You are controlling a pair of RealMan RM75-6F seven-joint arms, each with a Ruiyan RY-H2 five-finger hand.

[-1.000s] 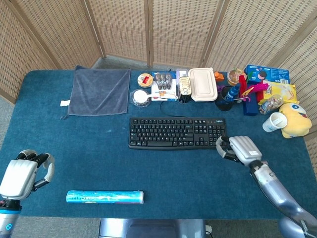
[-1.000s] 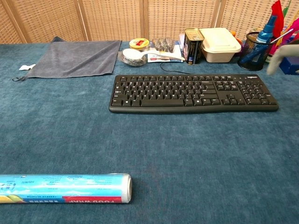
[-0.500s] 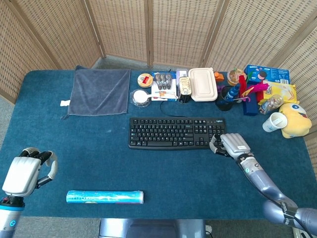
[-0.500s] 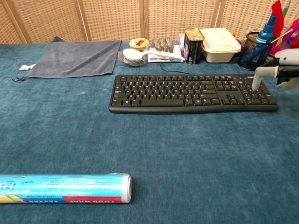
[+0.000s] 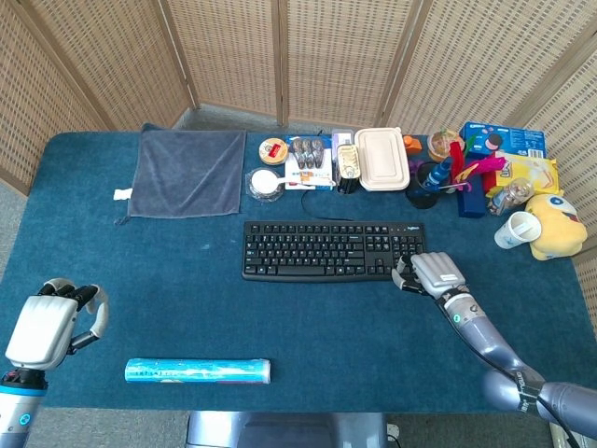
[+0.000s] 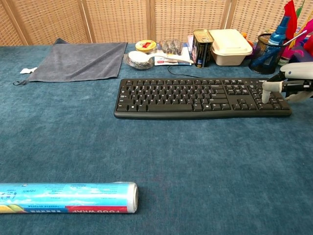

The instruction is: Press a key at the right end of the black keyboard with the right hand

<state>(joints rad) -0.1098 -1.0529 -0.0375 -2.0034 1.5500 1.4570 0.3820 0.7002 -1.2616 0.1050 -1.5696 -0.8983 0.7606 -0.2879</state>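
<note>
The black keyboard [image 5: 333, 250] [image 6: 201, 97] lies across the middle of the blue table. My right hand [image 5: 431, 274] [image 6: 292, 83] hovers at the keyboard's right end, holding nothing. One fingertip [image 6: 266, 96] points down and touches a key in the number pad; the other fingers are bent beside it. My left hand [image 5: 48, 323] is held up at the near left corner with nothing in it, far from the keyboard, and shows only in the head view.
A cling-film roll [image 5: 198, 371] [image 6: 66, 197] lies near the front edge. A grey towel [image 5: 189, 172] is at the back left. Tins, a white lidded box [image 5: 382, 159], a pen pot [image 6: 266, 55], a paper cup [image 5: 517, 230] and snack packs crowd the back right.
My right hand has moved down from above the keyboard onto its right end, and its finger has come down onto a number-pad key. The left hand barely shifted.
</note>
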